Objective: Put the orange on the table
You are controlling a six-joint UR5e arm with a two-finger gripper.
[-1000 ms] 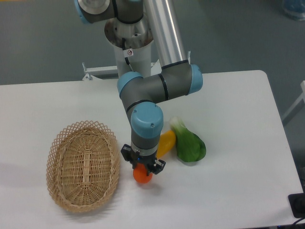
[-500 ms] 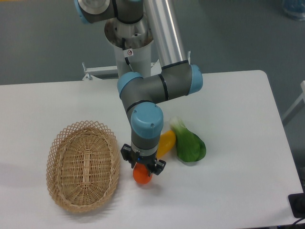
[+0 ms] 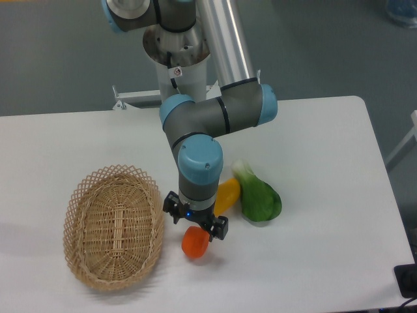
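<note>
The orange (image 3: 195, 243) lies on the white table (image 3: 313, 261), just right of the wicker basket's rim. My gripper (image 3: 195, 225) points straight down right above it, with the jaws spread and the orange showing free below them. The gripper's fingers no longer clasp the fruit. The top of the orange is partly hidden by the gripper.
An oval wicker basket (image 3: 113, 225) stands at the left, close to the orange. A yellow fruit (image 3: 228, 194) and a green vegetable (image 3: 259, 197) lie just right of the arm's wrist. The table's front edge runs near the bottom.
The jaws have spread and the gripper has risen a little. The orange, held before, now sits on the table below the fingers.
</note>
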